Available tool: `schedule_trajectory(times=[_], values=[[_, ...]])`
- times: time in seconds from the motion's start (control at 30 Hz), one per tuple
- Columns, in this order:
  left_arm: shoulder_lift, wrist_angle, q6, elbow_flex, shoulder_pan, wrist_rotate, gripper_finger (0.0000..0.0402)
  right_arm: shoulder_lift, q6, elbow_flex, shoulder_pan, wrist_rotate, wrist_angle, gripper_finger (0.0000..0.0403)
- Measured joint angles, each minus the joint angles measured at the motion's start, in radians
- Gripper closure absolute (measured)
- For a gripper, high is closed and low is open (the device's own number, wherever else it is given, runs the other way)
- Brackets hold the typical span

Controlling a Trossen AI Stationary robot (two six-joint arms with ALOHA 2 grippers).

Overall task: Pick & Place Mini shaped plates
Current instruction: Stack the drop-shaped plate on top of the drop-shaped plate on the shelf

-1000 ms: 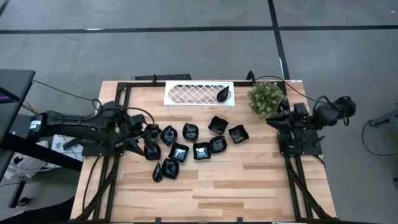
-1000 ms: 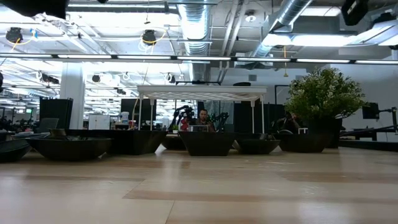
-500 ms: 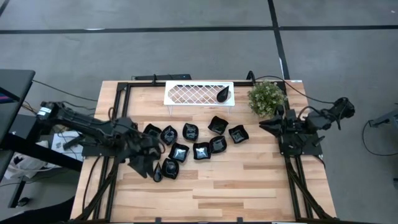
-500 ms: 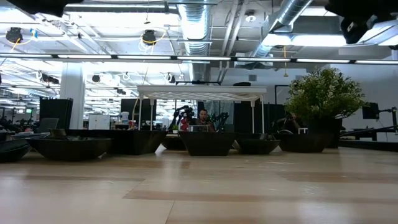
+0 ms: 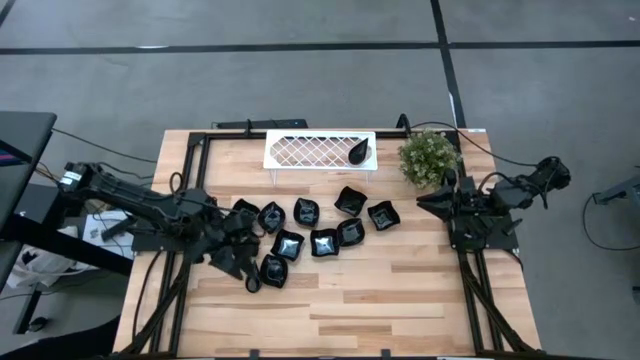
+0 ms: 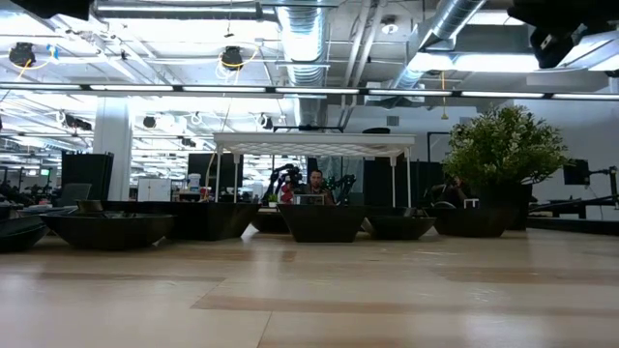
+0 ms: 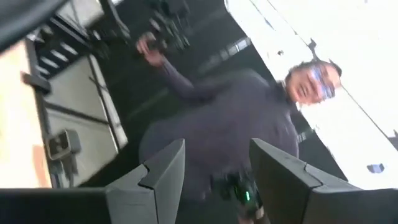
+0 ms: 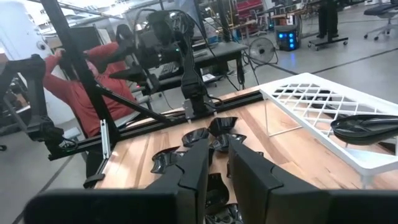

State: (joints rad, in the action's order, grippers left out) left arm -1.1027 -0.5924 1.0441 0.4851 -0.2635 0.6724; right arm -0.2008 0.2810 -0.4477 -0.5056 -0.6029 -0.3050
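Several glossy black mini shaped plates (image 5: 323, 242) lie in a loose cluster on the middle of the wooden table and show as a row of dark bowls (image 6: 319, 222) in the low view. One teardrop plate (image 5: 358, 152) lies on the white lattice tray (image 5: 300, 150). My left gripper (image 5: 236, 266) hangs open and tilted above the cluster's near left end, beside two plates (image 5: 273, 269). Nothing lies between its fingers (image 7: 165, 177). My right gripper (image 5: 422, 201) hovers near the table's right edge beside the plant, its fingers (image 8: 196, 168) a narrow gap apart with nothing between.
A green plant (image 5: 428, 157) stands at the far right, close to my right gripper. The tray stands on thin legs (image 6: 309, 145) at the far edge. Black frame rails (image 5: 190, 170) run along both sides. Bare wood (image 5: 380, 300) fills the near half. People sit beyond the table (image 8: 81, 87).
My left gripper has swung from the far left of the cluster toward the table's near edge, sinking a little and rolling about its own axis, and stays open. My right arm has dropped slightly. No plate has moved.
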Motion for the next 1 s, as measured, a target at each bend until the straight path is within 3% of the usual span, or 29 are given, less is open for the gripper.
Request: schedule_trajectory(times=[0.3, 0.6, 1.0], values=[[0.001, 0.041, 0.233, 0.0, -0.051, -0.103, 0.0219, 0.0, -0.003, 0.0, 0.0, 0.0, -0.006, 0.0343], [0.0, 0.497, 0.391, -0.002, -0.137, -0.282, 0.0219, 0.0, -0.003, -0.001, 0.0, 0.0, -0.033, 0.0343], [0.002, 0.488, 0.419, -0.002, -0.131, -0.342, 0.0219, 0.0, -0.002, -0.001, 0.0, 0.0, -0.035, 0.0343]])
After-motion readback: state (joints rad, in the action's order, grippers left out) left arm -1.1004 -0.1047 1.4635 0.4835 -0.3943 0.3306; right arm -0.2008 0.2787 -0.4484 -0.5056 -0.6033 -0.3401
